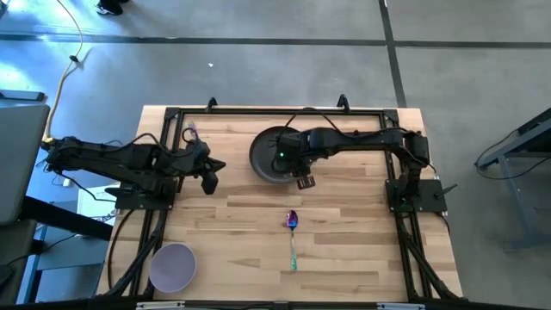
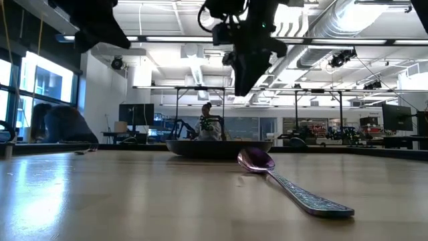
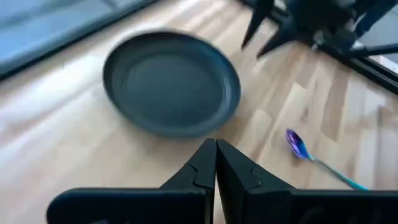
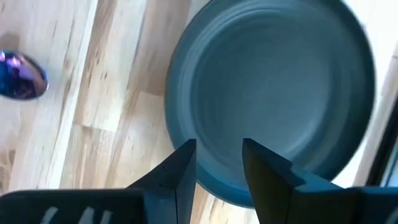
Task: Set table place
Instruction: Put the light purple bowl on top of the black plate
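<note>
The dark grey plate (image 1: 269, 155) lies flat on the wood table (image 1: 344, 250) at the far middle. My right gripper (image 1: 304, 180) hangs open above the plate's near right rim (image 4: 205, 180), well clear of it in the low view (image 2: 245, 77). My left gripper (image 1: 209, 182) is shut and empty, left of the plate, which shows beyond its fingers (image 3: 171, 84). The spoon (image 1: 293, 237), with a purple head and a teal handle, lies on the table nearer the front. The lavender bowl (image 1: 174, 265) stands at the near left corner. A small purple thing (image 1: 191, 133), perhaps the fork, lies by the left arm.
A black rail frame (image 1: 275, 110) edges the table, and the arms' bases stand at the left (image 1: 142, 194) and right (image 1: 417, 194). Bare wood lies between the plate, the spoon and the bowl (image 1: 232, 224).
</note>
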